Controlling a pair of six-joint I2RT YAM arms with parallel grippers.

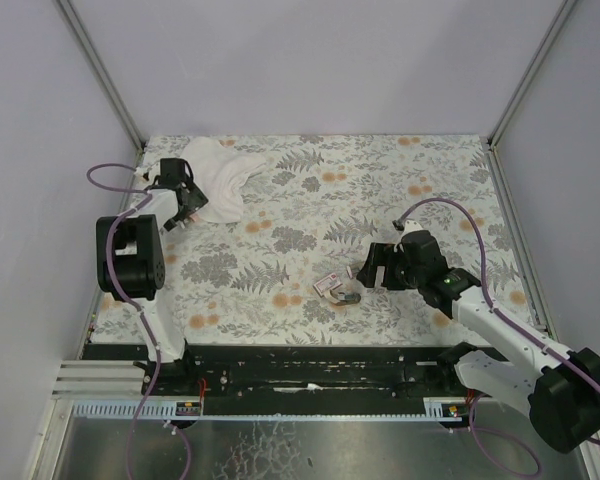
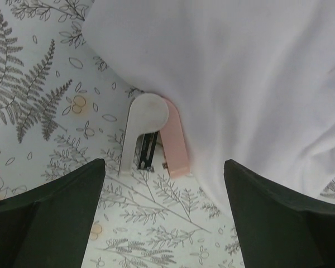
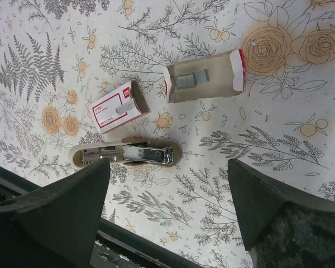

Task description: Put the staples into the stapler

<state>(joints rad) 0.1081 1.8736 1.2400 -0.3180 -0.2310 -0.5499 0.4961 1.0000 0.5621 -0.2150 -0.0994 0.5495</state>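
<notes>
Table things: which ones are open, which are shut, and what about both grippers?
tan stapler: lying open, silver inside showing.
red box sleeve: slid off its tray.
staple tray: pulled out, staples inside.
pink stapler: swung open.
white cloth: rumpled.
left gripper: open, holding nothing.
right gripper: open, holding nothing.

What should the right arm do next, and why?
Probably lower the right end effector onto the staples in the pulled-out tray and pinch one strip. The end effector is open and empty above them, and the stapler lies opened up close by, ready to be filled.
</notes>
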